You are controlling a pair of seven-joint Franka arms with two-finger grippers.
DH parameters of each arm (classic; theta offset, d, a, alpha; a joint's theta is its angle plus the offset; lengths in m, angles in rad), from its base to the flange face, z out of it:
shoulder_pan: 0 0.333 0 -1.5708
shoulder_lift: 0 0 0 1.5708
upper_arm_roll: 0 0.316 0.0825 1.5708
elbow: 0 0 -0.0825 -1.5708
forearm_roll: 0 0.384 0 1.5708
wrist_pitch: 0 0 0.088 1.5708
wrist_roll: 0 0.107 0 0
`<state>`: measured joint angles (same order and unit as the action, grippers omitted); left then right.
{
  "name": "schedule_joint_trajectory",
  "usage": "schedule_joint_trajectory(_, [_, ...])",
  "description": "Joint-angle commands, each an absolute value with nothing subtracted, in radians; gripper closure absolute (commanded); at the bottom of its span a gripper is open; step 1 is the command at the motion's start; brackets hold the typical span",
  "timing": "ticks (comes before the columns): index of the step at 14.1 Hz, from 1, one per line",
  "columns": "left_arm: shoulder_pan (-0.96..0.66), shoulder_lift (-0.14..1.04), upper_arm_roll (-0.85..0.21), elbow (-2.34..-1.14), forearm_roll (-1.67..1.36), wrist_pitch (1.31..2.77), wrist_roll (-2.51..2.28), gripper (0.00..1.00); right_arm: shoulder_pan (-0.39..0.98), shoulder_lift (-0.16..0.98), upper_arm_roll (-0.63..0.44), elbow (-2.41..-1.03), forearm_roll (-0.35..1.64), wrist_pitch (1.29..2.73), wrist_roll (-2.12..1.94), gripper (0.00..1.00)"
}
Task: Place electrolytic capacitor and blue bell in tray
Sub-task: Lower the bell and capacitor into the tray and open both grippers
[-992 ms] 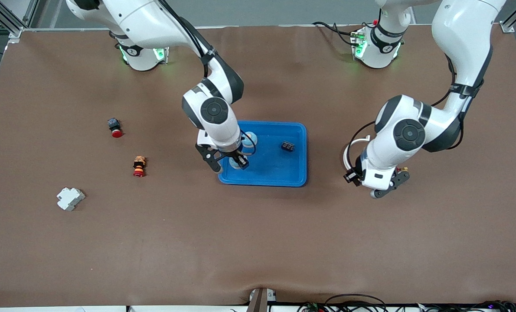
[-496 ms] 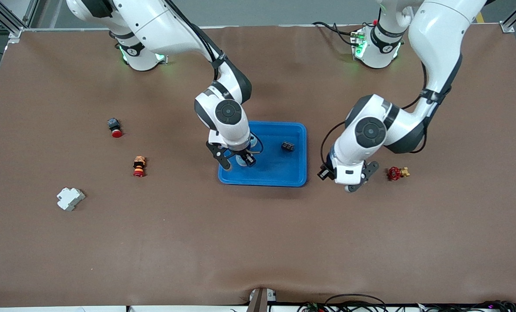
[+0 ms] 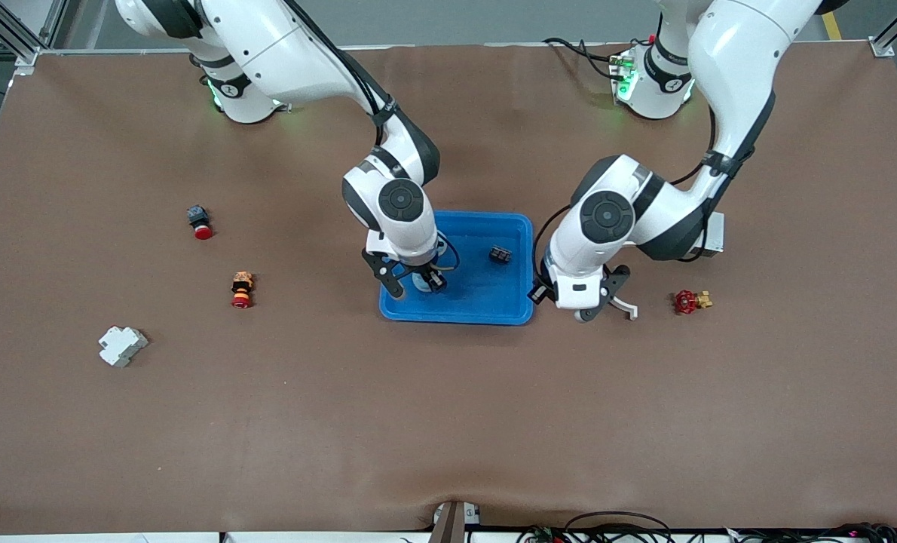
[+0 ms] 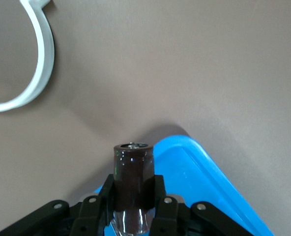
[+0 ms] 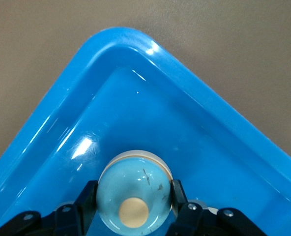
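The blue tray (image 3: 486, 302) lies mid-table. My right gripper (image 3: 422, 282) is over the tray's corner toward the right arm's end, shut on the light blue bell (image 5: 133, 189), a dome with a tan button. Its fingers (image 5: 177, 195) clamp both sides of the bell, with the tray (image 5: 150, 113) below. My left gripper (image 3: 586, 308) hangs at the tray's rim toward the left arm's end, shut on the electrolytic capacitor (image 4: 132, 167), a dark brown cylinder. A tray corner (image 4: 204, 172) shows beside the capacitor.
A small black part (image 3: 500, 255) lies in the tray. A white ring piece (image 3: 626, 306) and a red valve (image 3: 688, 302) lie toward the left arm's end. Toward the right arm's end are a red button (image 3: 200, 222), an orange-red button (image 3: 242, 290) and a white block (image 3: 122, 345).
My left arm has swung toward the tray with the capacitor, uncovering the red valve. My right gripper has shifted a little farther over the tray with the bell.
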<state>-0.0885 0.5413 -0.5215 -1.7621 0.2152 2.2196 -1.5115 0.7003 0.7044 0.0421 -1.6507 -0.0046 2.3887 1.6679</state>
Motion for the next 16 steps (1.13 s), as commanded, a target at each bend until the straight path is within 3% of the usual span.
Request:
schedule_joint_trajectory(1, [-0.127,0.592,-0.522,-1.688,0.215,2.198,-1.574,1.0,0.715,0.739,0.031,-1.602,-0.023,2.39,1.706,1.0])
schedule_joint_trajectory(10, [-0.173,0.67,-0.512,-1.621,0.215,2.207,-1.617,1.0,0.713,0.756,0.031,-1.594,-0.046,2.401,1.726,1.0])
schedule_joint_trajectory(11, [-0.173,0.686,-0.512,-1.606,0.215,2.207,-1.617,1.0,0.713,0.756,0.031,-1.594,-0.048,2.401,1.726,0.42])
schedule_joint_trajectory(12, [-0.179,0.699,-0.512,-1.594,0.215,2.207,-1.618,1.0,0.713,0.755,0.029,-1.594,-0.051,2.401,1.726,0.0])
schedule_joint_trajectory(16, [-0.239,0.71,-0.454,-1.582,0.213,2.207,-1.643,1.0,0.713,0.755,0.031,-1.594,-0.06,2.396,1.726,0.0])
